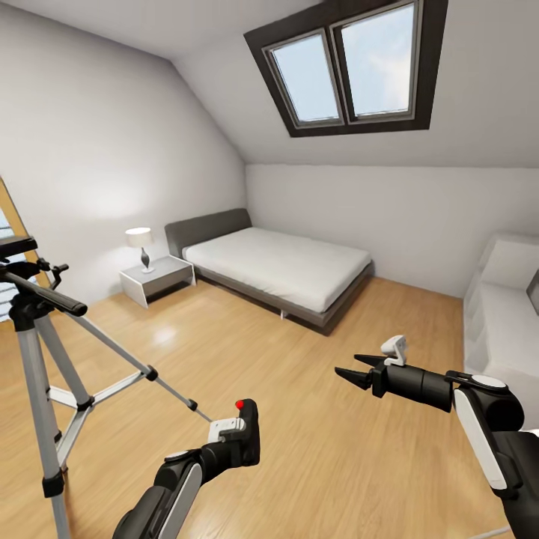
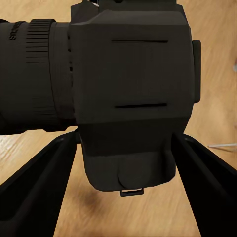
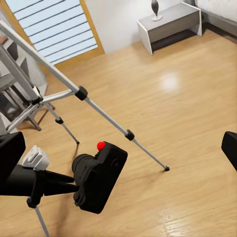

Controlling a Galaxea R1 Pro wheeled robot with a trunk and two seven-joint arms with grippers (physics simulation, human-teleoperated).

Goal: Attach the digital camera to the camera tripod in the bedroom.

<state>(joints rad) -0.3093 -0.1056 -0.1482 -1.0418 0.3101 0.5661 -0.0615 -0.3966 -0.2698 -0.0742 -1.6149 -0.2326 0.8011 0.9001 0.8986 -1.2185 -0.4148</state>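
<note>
The digital camera (image 1: 245, 428) is a black box with a red button on top, and my left gripper (image 1: 238, 443) is shut on it low over the wood floor. In the left wrist view the camera body (image 2: 133, 94) sits between the two dark fingers (image 2: 39, 192), lens barrel out to one side. The right wrist view shows the camera (image 3: 101, 175) beside a tripod leg (image 3: 103, 116). The camera tripod (image 1: 34, 352) stands at the far left, its black head and pan handle (image 1: 45, 294) well above the camera. My right gripper (image 1: 348, 365) is open and holds nothing, to the right of the camera.
A grey bed (image 1: 284, 266) with a white mattress stands at the back under the skylight (image 1: 352, 67). A white nightstand (image 1: 157, 278) carries a lamp (image 1: 141, 243). White furniture (image 1: 501, 314) lines the right wall. The tripod's legs spread over the floor at left.
</note>
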